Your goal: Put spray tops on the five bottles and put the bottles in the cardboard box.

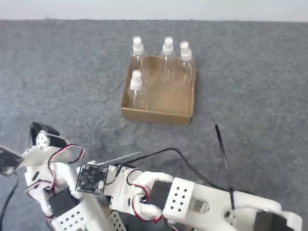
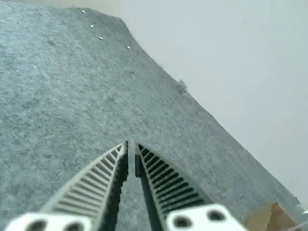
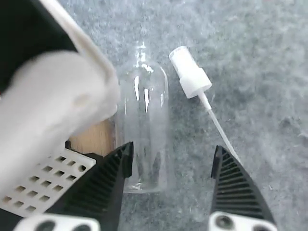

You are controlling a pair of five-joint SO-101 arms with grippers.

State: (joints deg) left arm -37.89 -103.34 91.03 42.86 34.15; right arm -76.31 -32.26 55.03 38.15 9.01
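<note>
A clear, uncapped bottle (image 3: 142, 125) lies on the grey mat. Beside it lies a loose white spray top (image 3: 190, 74) with its thin dip tube (image 1: 120, 158). My right gripper (image 3: 173, 151) hangs open just above them, one finger over the bottle's base, the other near the tube. Held above bare mat, my left gripper (image 2: 131, 144) is shut on nothing. The cardboard box (image 1: 156, 115) stands at the table's middle back. Several capped bottles stand in it, one at the front left (image 1: 137, 89) and three along the back (image 1: 167, 57).
Both arms crowd the near edge, the left arm (image 1: 48, 159) beside the right arm (image 1: 192, 202). A white part of the left arm (image 3: 57, 96) sits close to the lying bottle. Black cables (image 1: 221, 149) trail over the mat. A box corner (image 2: 279, 216) shows.
</note>
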